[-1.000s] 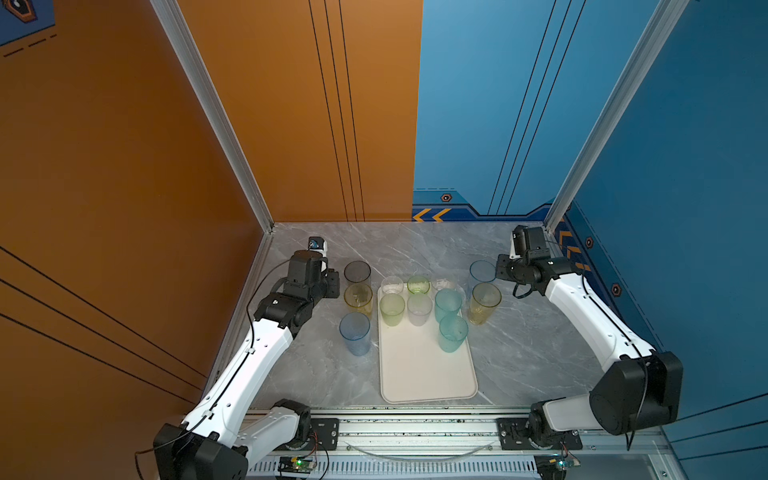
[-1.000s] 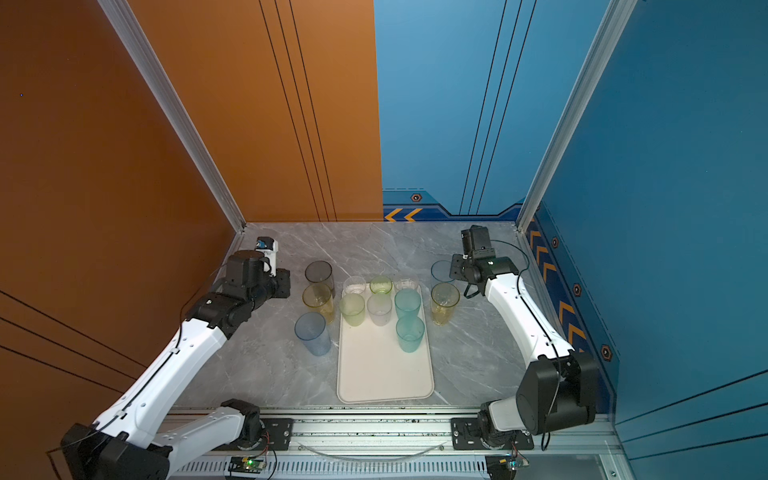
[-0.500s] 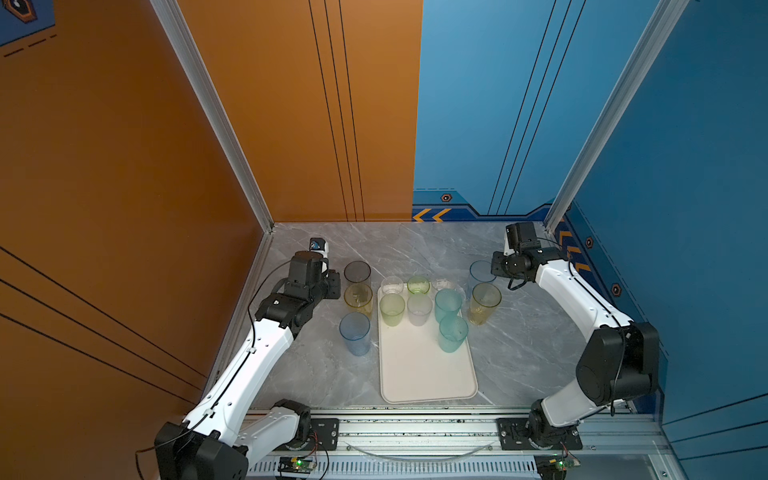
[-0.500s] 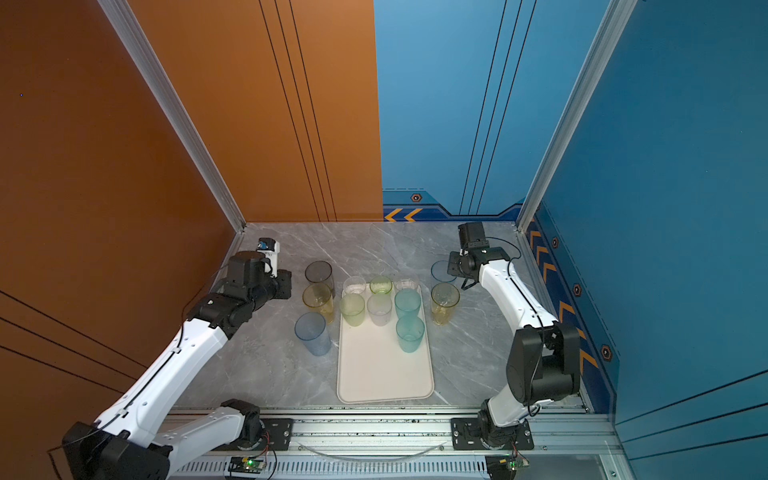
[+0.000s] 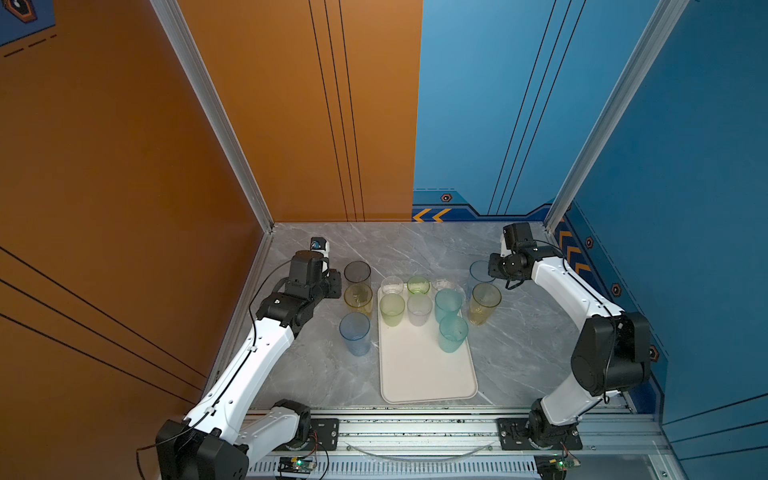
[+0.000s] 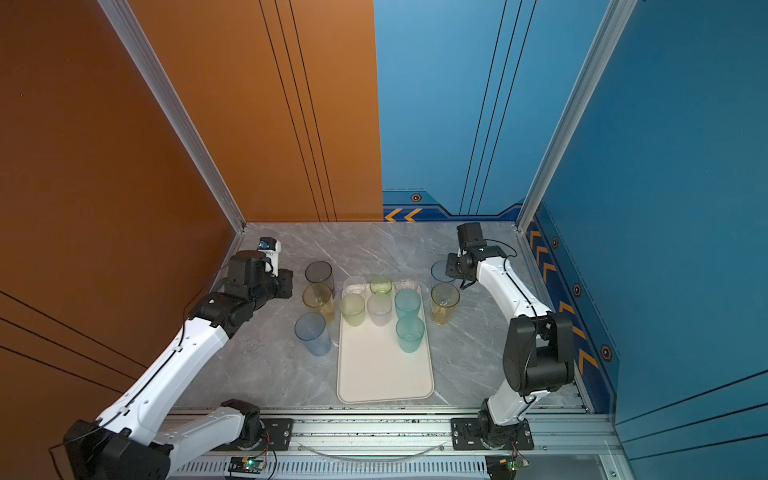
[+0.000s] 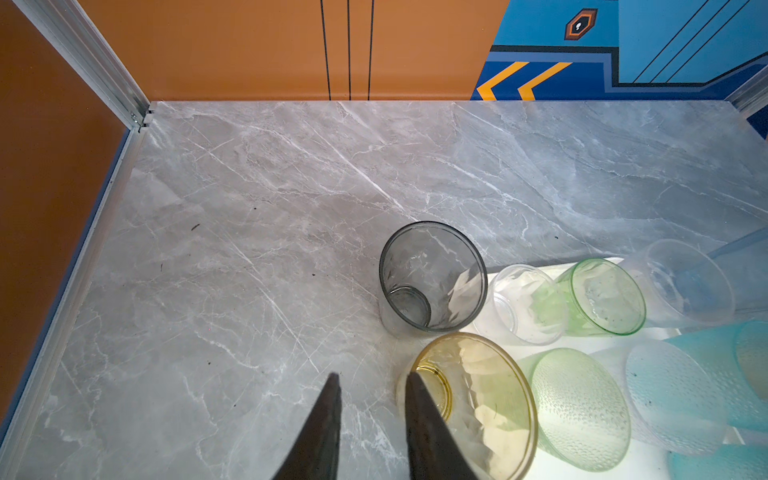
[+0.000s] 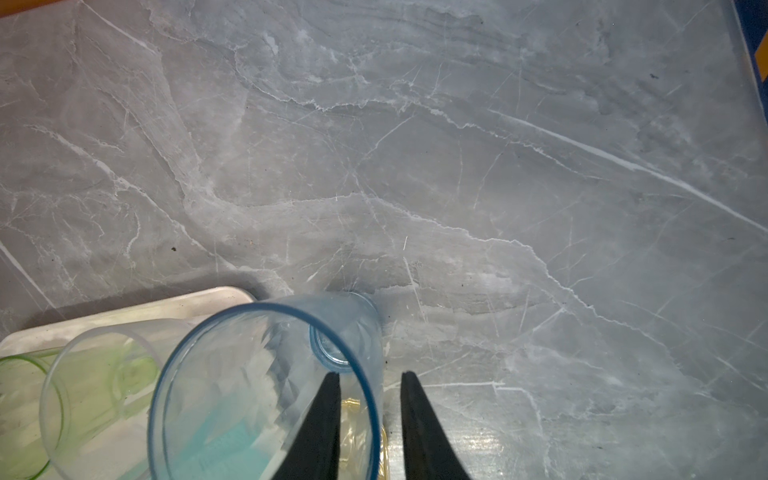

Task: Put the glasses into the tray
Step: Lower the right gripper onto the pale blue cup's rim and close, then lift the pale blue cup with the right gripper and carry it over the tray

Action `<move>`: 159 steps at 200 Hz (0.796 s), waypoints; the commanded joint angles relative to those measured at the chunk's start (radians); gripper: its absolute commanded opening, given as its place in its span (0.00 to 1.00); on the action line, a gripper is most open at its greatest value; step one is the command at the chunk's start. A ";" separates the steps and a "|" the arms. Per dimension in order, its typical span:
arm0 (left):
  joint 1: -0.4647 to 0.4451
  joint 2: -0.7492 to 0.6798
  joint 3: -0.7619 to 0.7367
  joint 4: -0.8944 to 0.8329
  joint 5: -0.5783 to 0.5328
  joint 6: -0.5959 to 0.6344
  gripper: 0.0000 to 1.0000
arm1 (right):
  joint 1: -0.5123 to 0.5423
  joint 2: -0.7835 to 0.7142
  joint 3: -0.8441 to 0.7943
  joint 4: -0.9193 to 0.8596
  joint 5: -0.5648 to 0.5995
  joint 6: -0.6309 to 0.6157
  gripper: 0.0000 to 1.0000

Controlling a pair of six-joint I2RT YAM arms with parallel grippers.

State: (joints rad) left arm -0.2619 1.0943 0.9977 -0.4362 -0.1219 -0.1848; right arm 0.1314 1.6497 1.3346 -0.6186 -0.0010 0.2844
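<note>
**Right jaws closing in on the blue glass**

Over the last second your right gripper has swung in and narrowed its jaws. It now straddles the wall of the light-blue glass, one finger inside and one outside, with a gap on both sides, so nothing is pinched yet. The tray lies just beyond that glass, on the inner finger's side.

Your left gripper has stayed part-open and empty, with the yellow glass just beside one finger.

The grey marble table is bare ahead of both tools. The orange wall and the blue wall close in the space.

7 glasses in tray — 5 off, L+R
</note>
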 commanded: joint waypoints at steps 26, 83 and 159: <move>0.007 0.013 -0.010 0.011 0.024 -0.009 0.28 | -0.003 0.033 0.037 -0.019 -0.016 -0.011 0.22; 0.007 0.020 -0.008 0.013 0.031 -0.009 0.28 | -0.004 0.059 0.053 -0.021 -0.017 -0.010 0.13; 0.008 0.023 -0.011 0.013 0.039 -0.010 0.28 | -0.002 0.048 0.039 -0.018 0.018 -0.018 0.01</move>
State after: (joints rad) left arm -0.2615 1.1095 0.9977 -0.4332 -0.1074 -0.1848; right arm 0.1307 1.7000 1.3643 -0.6197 -0.0036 0.2836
